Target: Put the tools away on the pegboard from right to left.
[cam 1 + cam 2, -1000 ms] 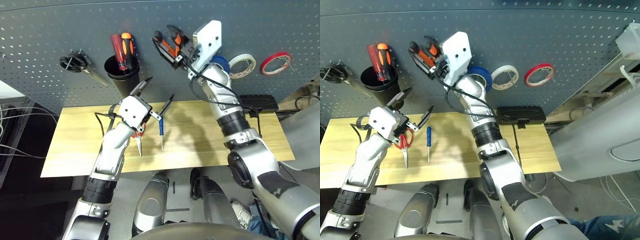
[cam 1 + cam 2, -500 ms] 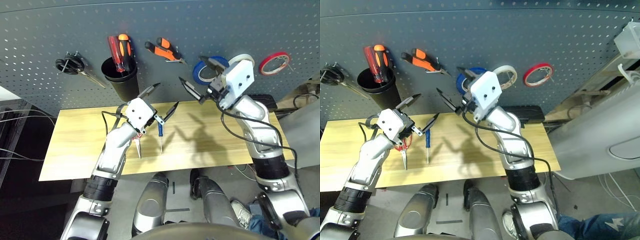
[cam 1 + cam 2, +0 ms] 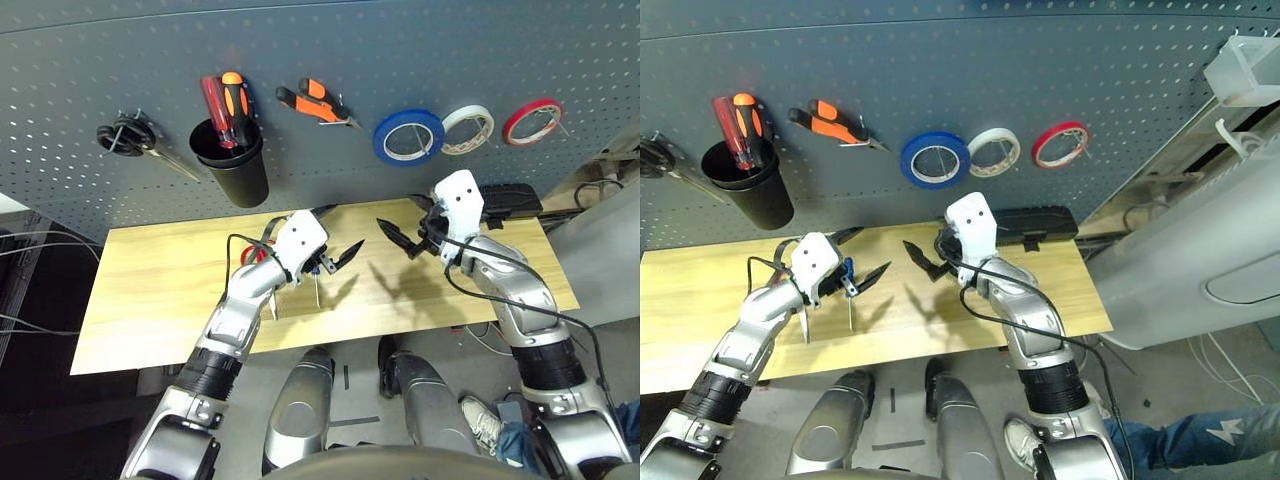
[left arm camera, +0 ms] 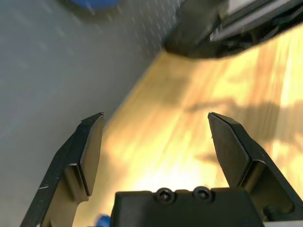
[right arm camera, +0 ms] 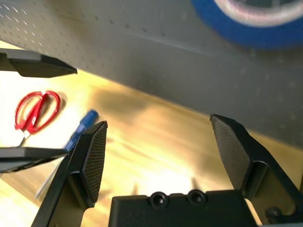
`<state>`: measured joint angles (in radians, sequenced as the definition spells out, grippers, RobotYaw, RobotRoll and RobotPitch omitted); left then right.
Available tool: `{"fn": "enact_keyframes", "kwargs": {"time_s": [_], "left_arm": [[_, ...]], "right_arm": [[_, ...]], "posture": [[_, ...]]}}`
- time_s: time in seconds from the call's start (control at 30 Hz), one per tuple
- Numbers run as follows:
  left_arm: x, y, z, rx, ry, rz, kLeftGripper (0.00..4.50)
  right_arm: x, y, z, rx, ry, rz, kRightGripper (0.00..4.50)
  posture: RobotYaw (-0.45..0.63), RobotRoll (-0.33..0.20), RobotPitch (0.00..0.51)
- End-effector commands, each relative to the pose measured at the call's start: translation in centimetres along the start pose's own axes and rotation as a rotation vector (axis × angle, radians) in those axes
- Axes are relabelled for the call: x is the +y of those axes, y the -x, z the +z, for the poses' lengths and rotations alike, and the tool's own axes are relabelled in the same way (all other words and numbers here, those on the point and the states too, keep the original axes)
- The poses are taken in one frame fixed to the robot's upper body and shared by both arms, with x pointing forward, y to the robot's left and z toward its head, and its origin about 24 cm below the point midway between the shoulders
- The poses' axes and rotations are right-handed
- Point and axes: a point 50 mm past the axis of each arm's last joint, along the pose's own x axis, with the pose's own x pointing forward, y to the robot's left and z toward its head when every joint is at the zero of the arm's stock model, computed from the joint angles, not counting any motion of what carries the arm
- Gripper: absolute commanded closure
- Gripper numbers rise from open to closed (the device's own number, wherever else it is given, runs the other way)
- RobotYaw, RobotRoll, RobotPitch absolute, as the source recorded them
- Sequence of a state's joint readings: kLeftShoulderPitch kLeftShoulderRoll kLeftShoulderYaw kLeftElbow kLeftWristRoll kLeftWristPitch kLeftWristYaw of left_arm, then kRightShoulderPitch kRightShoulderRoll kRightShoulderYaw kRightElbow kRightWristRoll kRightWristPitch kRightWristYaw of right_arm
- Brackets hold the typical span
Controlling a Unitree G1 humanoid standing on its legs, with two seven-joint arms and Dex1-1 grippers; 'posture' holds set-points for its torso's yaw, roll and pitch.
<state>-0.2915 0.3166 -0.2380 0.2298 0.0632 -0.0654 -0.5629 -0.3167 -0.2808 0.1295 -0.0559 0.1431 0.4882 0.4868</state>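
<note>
the red scissors [image 5: 35, 113] and blue screwdriver [image 5: 84, 127] lie on the table [image 3: 150, 300] by the left gripper [image 3: 335, 238], spread and empty; pliers [image 3: 318, 103] hang on the pegboard [image 3: 330, 45]; right gripper [image 3: 405, 222], spread, empty; blue tape [image 3: 379, 140] hangs beyond.

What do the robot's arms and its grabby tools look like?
The arms are silver, with rounded parts and black ringed bands. Each ends in a white plate with small dark dots, and black cables loop beside it. The left tool and the right tool each have two black, pointed fingers.
</note>
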Motion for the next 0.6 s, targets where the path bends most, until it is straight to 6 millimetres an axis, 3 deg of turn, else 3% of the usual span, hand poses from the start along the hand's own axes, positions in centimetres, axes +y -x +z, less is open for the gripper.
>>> {"fn": "enact_keyframes", "kwargs": {"time_s": [0.03, 0.27, 0.6], "left_arm": [[-1.2, -0.3, -2.6, 0.156, 0.023, -0.050, 0.00], [-0.4, -1.2, -4.5, 0.332, 0.046, 0.036, 0.00], [0.5, -2.4, -5.6, 0.405, 0.065, 0.107, 0.00]], "right_arm": [[0.0, 0.2, -2.3, 0.096, -0.055, -0.012, 0.03], [0.6, 0.8, -4.4, 0.191, -0.088, 0.014, 0.03], [1.2, 0.9, -4.6, 0.196, -0.101, 0.019, 0.03]], "posture": [[0.19, 0.000, 0.242], [0.17, 0.000, 0.245], [0.14, 0.000, 0.243]]}}
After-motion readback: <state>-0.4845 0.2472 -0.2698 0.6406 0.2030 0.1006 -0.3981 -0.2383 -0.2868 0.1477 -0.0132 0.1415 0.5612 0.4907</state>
